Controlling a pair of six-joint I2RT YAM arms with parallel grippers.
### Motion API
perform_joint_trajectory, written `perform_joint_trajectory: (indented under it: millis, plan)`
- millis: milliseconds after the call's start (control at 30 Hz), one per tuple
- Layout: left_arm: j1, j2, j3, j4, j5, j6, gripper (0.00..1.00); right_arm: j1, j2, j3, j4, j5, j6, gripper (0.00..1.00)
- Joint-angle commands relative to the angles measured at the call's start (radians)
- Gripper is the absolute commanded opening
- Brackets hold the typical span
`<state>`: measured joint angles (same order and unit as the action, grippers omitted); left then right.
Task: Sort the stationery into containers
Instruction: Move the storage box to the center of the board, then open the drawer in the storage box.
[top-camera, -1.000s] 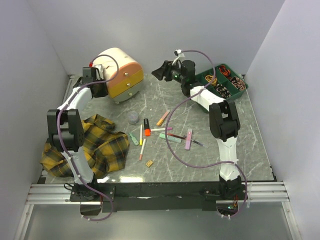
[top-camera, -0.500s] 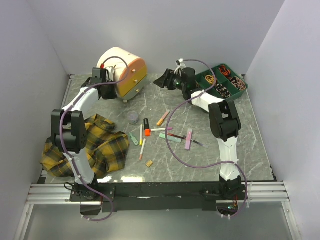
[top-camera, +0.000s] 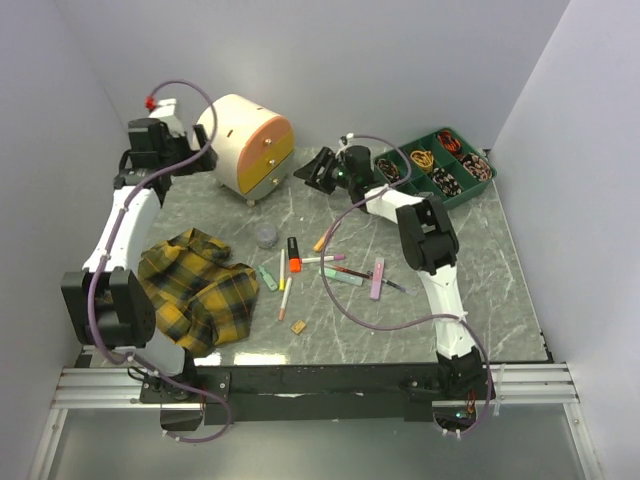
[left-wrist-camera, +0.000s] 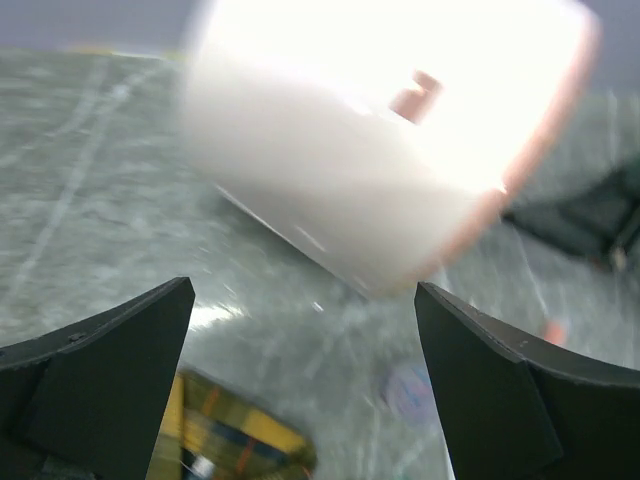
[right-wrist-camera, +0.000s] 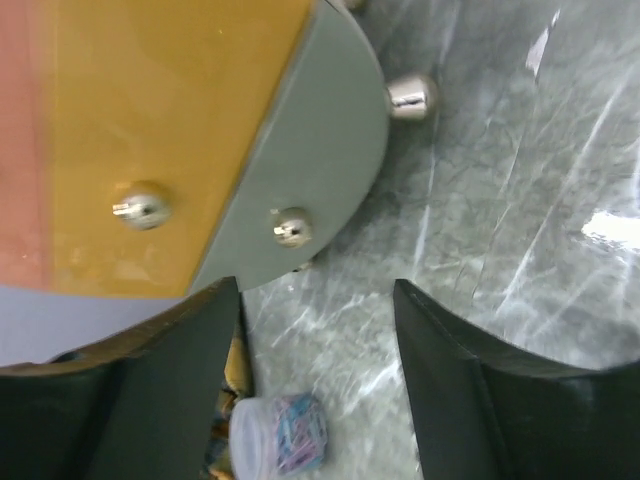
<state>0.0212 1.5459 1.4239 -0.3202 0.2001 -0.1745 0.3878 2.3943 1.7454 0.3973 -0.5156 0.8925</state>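
Chest (top-camera: 250, 140) faced; left gripper (left-wrist-camera: 302, 290) and right gripper (right-wrist-camera: 315, 290) are spread wide, empty.
The small, slick-looking knob (right-wrist-camera: 140, 208) is judged best pinched squarely.

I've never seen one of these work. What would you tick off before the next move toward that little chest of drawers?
1. Left jaws clear of the chest: ok, open and apart from it.
2. Right jaws open: ok, standing wide in front of the drawers.
3. Right jaws lined up on the yellow drawer's knob: cannot tell.
4. Drawers open for loading: not ok, all look shut.
5. Stationery free to pick: ok, loose on the table, nothing held.
6. Plaid cloth clear of the chest: ok.
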Motion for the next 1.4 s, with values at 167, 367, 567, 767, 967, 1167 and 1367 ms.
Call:
perform_joint_trajectory:
  millis: [167,367,567,767,967,1167,1367]
  plan:
    - [0.158,0.259,0.260,0.231,-0.018,-0.091,1.00,0.054,0.124,0.199,0.044,0.006,0.094,0.66]
    - [0.201,0.480,0.489,0.245,0.025,-0.103,0.97,0.072,0.161,0.250,0.061,-0.014,0.098,0.64]
    - [0.200,0.568,0.566,0.270,0.029,-0.114,0.97,0.082,0.177,0.258,0.075,-0.032,0.098,0.57]
    - [0.191,0.595,0.569,0.306,0.064,-0.108,0.95,0.088,0.190,0.258,0.071,-0.031,0.118,0.54]
    - [0.174,0.617,0.575,0.311,0.096,-0.112,0.93,0.098,0.221,0.298,0.067,-0.026,0.114,0.54]
    - [0.169,0.609,0.550,0.310,0.084,-0.112,0.93,0.105,0.238,0.322,0.074,-0.029,0.106,0.53]
    - [0.169,0.586,0.523,0.306,0.065,-0.105,0.93,0.114,0.259,0.345,0.060,-0.029,0.095,0.52]
